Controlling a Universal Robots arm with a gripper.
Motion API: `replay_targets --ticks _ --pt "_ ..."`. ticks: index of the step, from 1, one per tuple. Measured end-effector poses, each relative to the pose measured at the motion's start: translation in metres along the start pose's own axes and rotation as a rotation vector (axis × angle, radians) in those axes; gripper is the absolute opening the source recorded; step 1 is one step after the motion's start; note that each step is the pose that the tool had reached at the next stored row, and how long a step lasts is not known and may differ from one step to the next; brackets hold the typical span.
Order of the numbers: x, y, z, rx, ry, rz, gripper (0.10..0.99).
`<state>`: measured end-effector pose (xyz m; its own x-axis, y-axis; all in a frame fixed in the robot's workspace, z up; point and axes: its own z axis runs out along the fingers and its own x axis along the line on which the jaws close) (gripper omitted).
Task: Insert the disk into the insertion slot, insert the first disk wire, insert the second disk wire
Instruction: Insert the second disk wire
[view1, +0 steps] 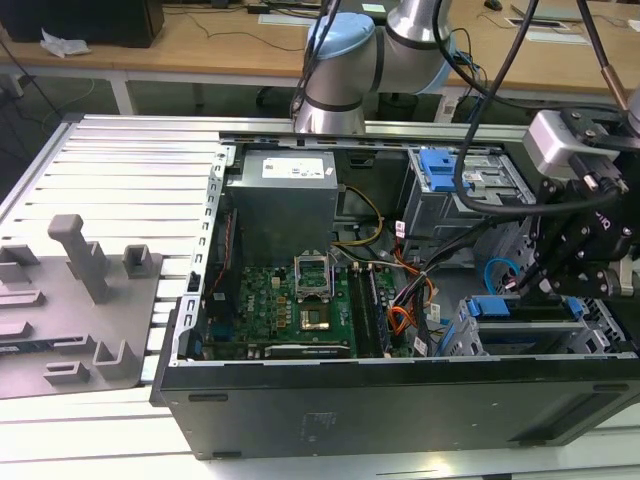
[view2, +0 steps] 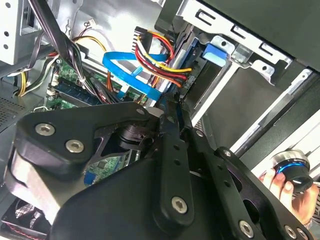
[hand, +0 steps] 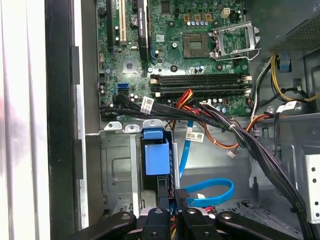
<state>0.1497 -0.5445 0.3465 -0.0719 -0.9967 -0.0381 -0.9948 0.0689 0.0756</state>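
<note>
The disk (hand: 156, 157), in its bright blue carrier, sits inside the insertion slot (hand: 117, 170), the grey cage at the exterior view's right (view1: 470, 335). An orange-yellow-black wire bundle (view2: 160, 55) runs to the disk's rear. The second disk wire (hand: 212, 192), a flat light-blue cable (view2: 127, 67), loops round and ends at my fingertips. My gripper (hand: 172, 197) hangs just behind the disk, its black fingers (view2: 172, 115) pressed together on the cable's dark plug. In the exterior view the gripper (view1: 530, 285) reaches down into the case beside the carrier (view1: 490, 306).
A second grey cage with a blue latch (view1: 440, 165) stands further back. A thick black cable bundle (hand: 240, 135) crosses above the motherboard (hand: 195, 45). A grey fixture plate (view1: 70, 320) lies at the exterior view's left. A hand holding a round device (view2: 295, 175) is beside the case.
</note>
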Motion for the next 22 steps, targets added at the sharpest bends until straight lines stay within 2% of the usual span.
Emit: replay_targets --ticks 13,22 --pt "0.0039 -0.0033 0.0062 0.0 -0.0005 0.0 0.161" --pt "0.0045 -0.0033 0.0063 0.0 -0.0003 0.0 0.173"
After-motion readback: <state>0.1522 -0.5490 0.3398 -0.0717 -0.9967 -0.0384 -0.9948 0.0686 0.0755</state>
